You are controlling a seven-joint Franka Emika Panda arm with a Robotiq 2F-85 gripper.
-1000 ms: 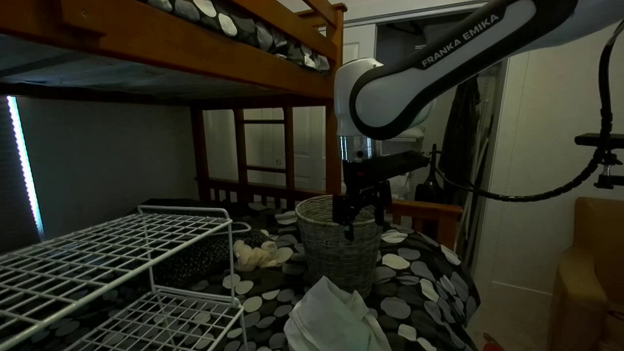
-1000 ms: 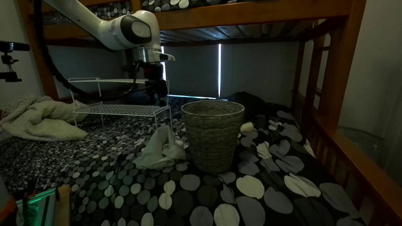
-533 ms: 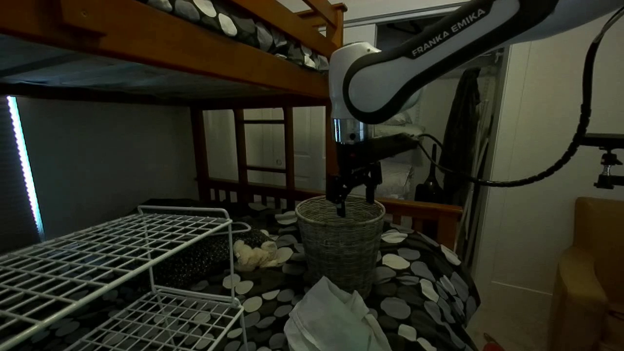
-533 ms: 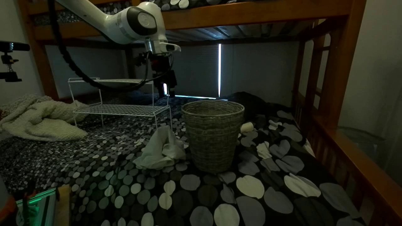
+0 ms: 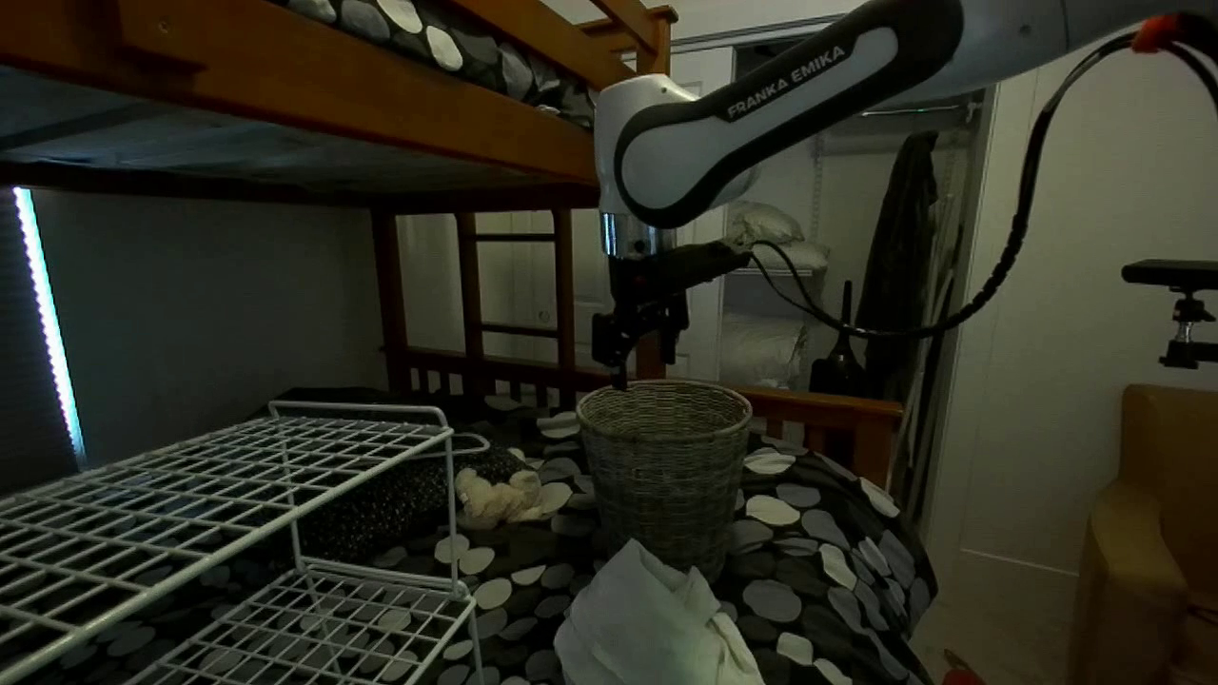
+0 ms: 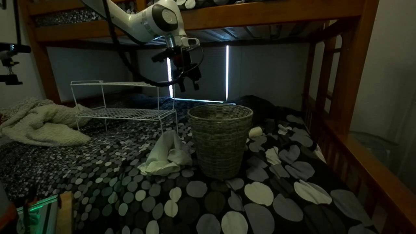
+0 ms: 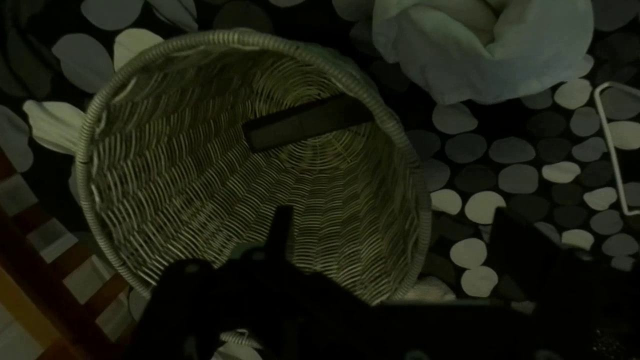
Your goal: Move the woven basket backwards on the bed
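Across both exterior views, a bunk bed (image 6: 260, 16) of smooth orange-brown wood, square-posted, slatted beneath the upper level, cut off by the frame edges. Over the lower level, a rumpled black bedspread (image 6: 208, 203) blotched with rounded grey and cream shapes. Slanting down in both, a white-and-black robot arm (image 5: 704, 157) with rounded casings, cropped at the upper end. On the bedspread, a two-tier white wire rack (image 6: 126, 113), gridded, running out of frame in an exterior view. Near it, a nubbly cream blanket (image 6: 45, 122), clipped by the picture edge. Upright on the bedspread, the woven basket (image 6: 221, 143), round-mouthed, close-plaited, widening to a thick rim. Just beside it, a limp, creased white cloth (image 6: 167, 157) bunched to a peak. Inside the basket in the wrist view, a dark, flat, straight-edged bar (image 7: 300, 125) of uncertain material, with one end hidden by the rim. Above rim height and apart from the basket, the black fingers (image 6: 196, 85), released and spread wide; in the wrist view, mere silhouettes against basket interior and bedspread.
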